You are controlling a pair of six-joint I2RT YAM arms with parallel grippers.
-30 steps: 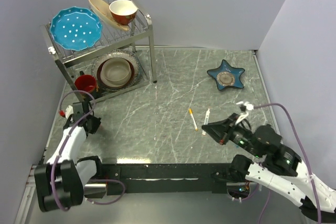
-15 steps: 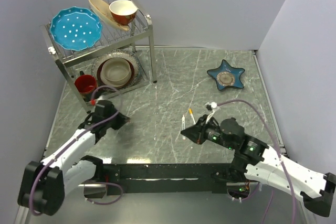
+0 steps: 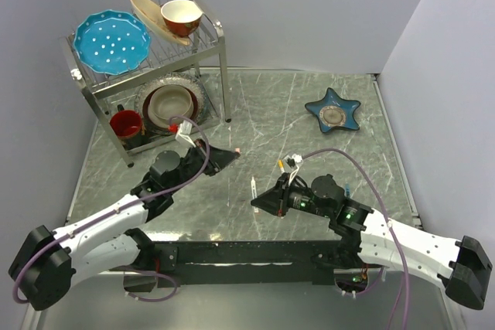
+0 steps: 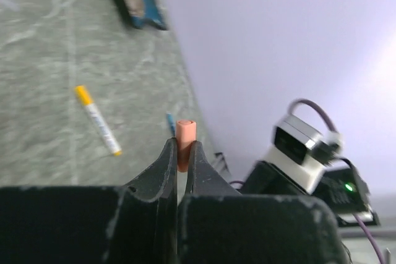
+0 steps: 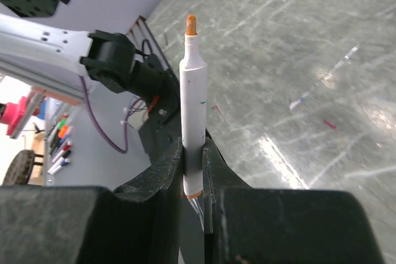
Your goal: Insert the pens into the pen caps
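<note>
Grey marbled tabletop, lilac walls

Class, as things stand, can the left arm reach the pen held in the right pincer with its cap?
Probably yes: the cap juts from the left pincer, the pen stands tip-out in the right pincer, and the gap between them looks free.

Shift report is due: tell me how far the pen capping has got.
Done: the white pen on the table wears its yellow cap. In hand: the left hand pinches a cap, the right hand grips a white pen, its orange tip bare, the two apart. Left: join them.
</note>
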